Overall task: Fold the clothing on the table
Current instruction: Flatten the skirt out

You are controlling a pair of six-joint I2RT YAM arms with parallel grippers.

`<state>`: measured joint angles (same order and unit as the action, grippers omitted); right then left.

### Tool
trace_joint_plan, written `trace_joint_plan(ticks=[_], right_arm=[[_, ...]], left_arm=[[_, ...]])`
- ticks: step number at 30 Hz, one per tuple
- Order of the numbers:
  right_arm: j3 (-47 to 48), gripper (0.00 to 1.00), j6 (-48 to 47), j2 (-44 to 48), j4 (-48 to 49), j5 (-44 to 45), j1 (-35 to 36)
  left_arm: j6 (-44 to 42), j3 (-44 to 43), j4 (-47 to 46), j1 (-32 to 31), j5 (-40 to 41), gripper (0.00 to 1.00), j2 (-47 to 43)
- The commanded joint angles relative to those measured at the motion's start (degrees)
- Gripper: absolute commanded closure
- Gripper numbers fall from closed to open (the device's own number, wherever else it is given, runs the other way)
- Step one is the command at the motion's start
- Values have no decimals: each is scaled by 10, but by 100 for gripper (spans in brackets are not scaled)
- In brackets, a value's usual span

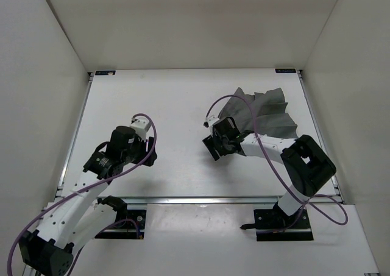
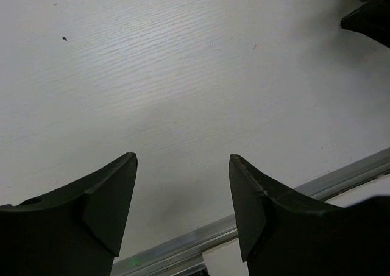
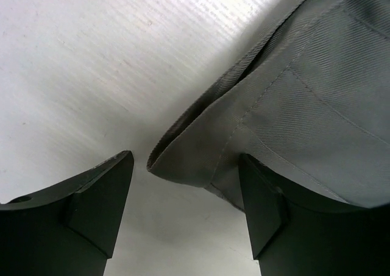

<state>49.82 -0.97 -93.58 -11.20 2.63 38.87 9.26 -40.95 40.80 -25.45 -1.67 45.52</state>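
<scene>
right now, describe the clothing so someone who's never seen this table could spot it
Look at the white table, towards its far right corner. The clothing is a crumpled mid-grey garment with ridged creases, its near edge at the right gripper. It is the only fabric on the white surface.

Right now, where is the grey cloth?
In the top view, the cloth lies crumpled at the far right of the table, next to the right hand.

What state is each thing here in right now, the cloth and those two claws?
clothing: crumpled, not folded, at the far right of the table.
left gripper: open, holding nothing, over the table.
right gripper: open, the clothing's hemmed edge between its fingers, not pinched.
</scene>
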Motion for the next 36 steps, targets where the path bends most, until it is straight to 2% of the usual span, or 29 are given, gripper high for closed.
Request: trace_joint_plan(ticks=[1, 4, 5, 6, 7, 9, 11, 12, 14, 16, 19, 21, 22, 24, 26, 27, 30, 32, 33, 36], right_arm=[[-5, 34, -13, 0, 45, 58, 9], [3, 41, -18, -23, 52, 96, 2], [3, 64, -22, -30, 62, 99, -2], [6, 82, -29, -33, 71, 103, -3], [8, 100, -37, -33, 75, 102, 5], [18, 100, -50, -13, 66, 53, 21], [23, 100, -30, 30, 37, -19, 23], [11, 99, -5, 49, 23, -101, 27], [-21, 100, 51, 131, 13, -186, 35], [-65, 99, 127, 203, -24, -189, 39], [-111, 100, 186, 314, -100, -192, 3], [-133, 100, 208, 377, -147, -185, -65], [-146, 100, 204, 387, -161, -215, -119], [-150, 100, 193, 427, -185, -256, -184], [-146, 100, 188, 438, -212, -245, -206], [-138, 100, 186, 440, -225, -231, -212], [-128, 100, 176, 431, -256, -220, -250], [-129, 100, 171, 426, -268, -217, -308], [-132, 100, 168, 425, -269, -232, -321], [-136, 100, 150, 436, -274, -262, -384]], left_arm=[[1, -1, -12, 8, 0, 27, -12], [1, 4, -18, 7, 0, 30, -25], [2, 6, -19, 15, 2, 42, -39], [8, 11, -23, 18, 13, 53, -50], [11, 11, -27, 28, 16, 54, -67], [8, 17, -33, 35, 12, 48, -91], [5, 13, -38, 30, -3, 49, -88], [-1, 15, -41, 32, -16, 52, -71], [12, 25, -68, 27, -33, 54, -53], [46, 46, -126, 30, -94, 44, -44], [90, 41, -225, 21, -136, 43, 3], [96, 19, -278, -9, -134, 42, 63], [95, -7, -296, -17, -129, 40, 108], [90, -36, -324, -43, -129, 38, 177], [87, -68, -357, -54, -129, 28, 253], [86, -72, -387, -57, -132, 27, 290], [89, -91, -459, -56, -158, 30, 355], [82, -136, -455, -57, -166, 30, 421], [69, -155, -454, -64, -163, 26, 445], [58, -199, -451, -77, -130, 23, 503]])
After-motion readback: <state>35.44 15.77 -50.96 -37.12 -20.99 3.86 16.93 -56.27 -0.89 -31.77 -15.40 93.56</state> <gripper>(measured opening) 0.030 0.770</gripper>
